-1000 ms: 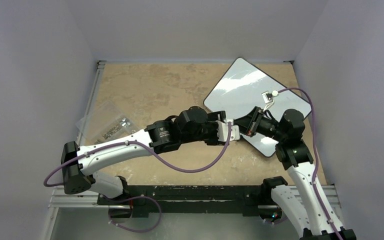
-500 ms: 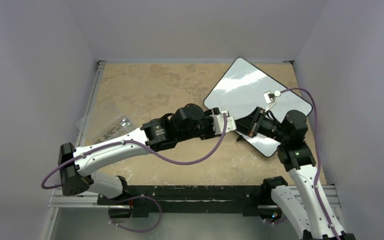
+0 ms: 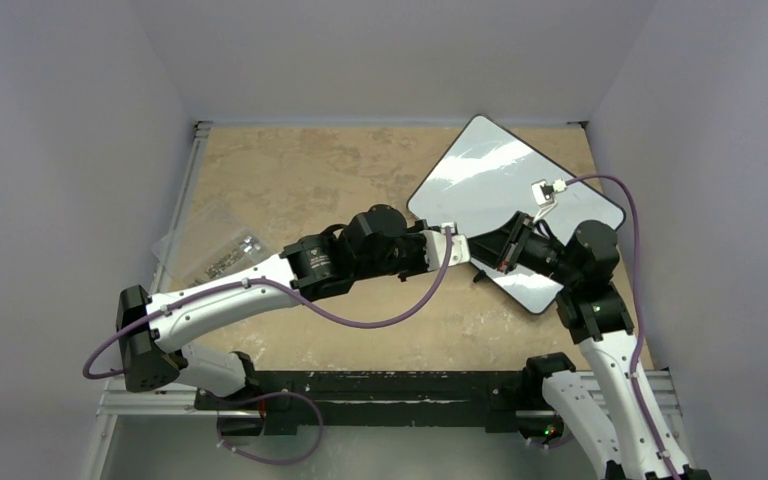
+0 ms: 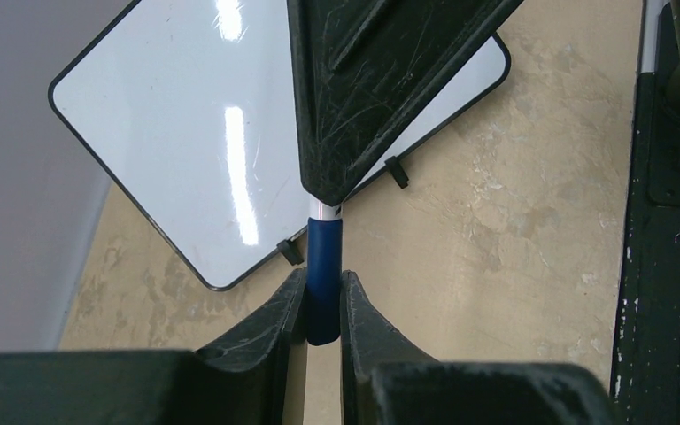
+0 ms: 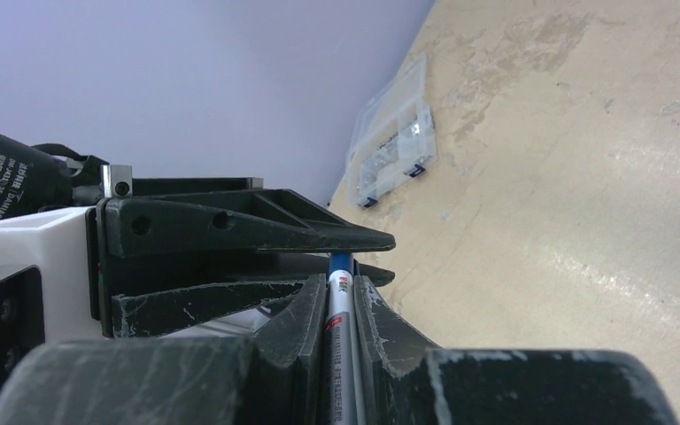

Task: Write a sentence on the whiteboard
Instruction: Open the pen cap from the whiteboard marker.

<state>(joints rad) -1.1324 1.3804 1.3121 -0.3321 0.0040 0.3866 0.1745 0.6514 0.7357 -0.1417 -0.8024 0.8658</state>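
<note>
Where the two arms meet at the middle right of the top view, both sets of jaws are on one marker (image 5: pixel 337 310). The left jaws are closed nearly all the way, pinching its blue cap (image 4: pixel 324 266) from both sides; in the left wrist view the cap stands upright at the bottom centre, with a sliver of white barrel above it. The right jaws are closed tight along the barrel, which in the right wrist view runs up the lower middle of the frame between the two fingers to the blue end. The whiteboard (image 3: pixel 480 170) lies flat on the surface (image 3: pixel 310 170) at the upper right of the top view, turned diagonally, its top corner close to the back wall. The right arm reaches over its lower part, and the jaws meet just off its lower left edge. Its face shows white with streaks of glare, and small black feet stick out from its rim. A clear plastic box (image 3: pixel 215 245) sits near the left edge, well apart from the board.
</note>
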